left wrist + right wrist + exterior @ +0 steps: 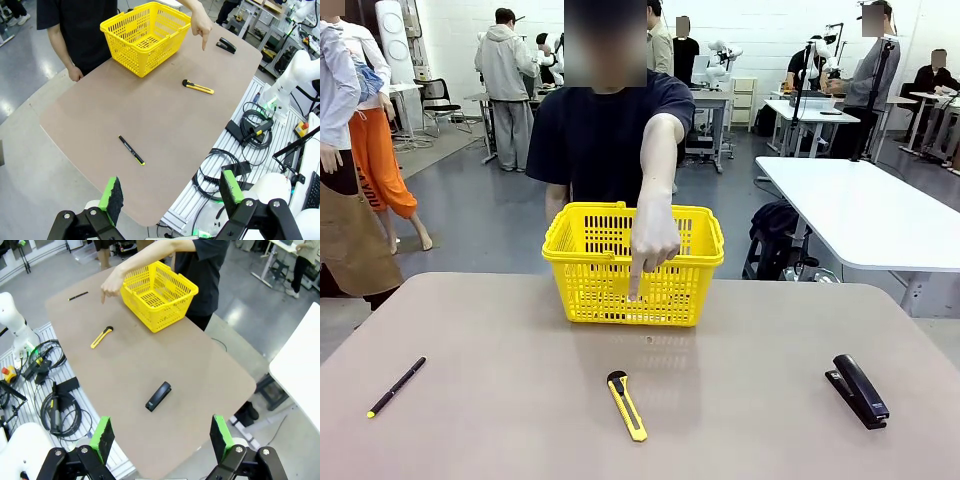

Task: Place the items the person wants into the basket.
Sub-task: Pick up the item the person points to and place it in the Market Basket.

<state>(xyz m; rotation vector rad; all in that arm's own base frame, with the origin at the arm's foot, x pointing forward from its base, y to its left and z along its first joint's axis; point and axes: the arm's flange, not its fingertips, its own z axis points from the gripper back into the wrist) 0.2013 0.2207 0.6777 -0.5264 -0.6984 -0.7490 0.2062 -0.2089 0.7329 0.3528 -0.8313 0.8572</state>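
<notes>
2 pincers spread, empty: left pincer [171,189], right pincer [161,434] | I see person's hand [655,245] pointing down toward utility knife [626,404] | basket [582,255] far-centre on counter [470,330]

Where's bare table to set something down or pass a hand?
Wide bare table between pen and utility knife, and between utility knife and stapler; also either side of the basket. Crowded at centre: the person's hand points down in front of the basket.

Glossy yellow plastic basket [590,290] with smooth moulded lattice, matt smooth tabletop [470,420] (a laminate look, no grain), utility knife [627,405] in shiny yellow and black plastic, black stapler [857,390] with slight sheen, matt black pen [396,387], soft dark cloth T-shirt [590,140], polished grey floor [480,220].
</notes>
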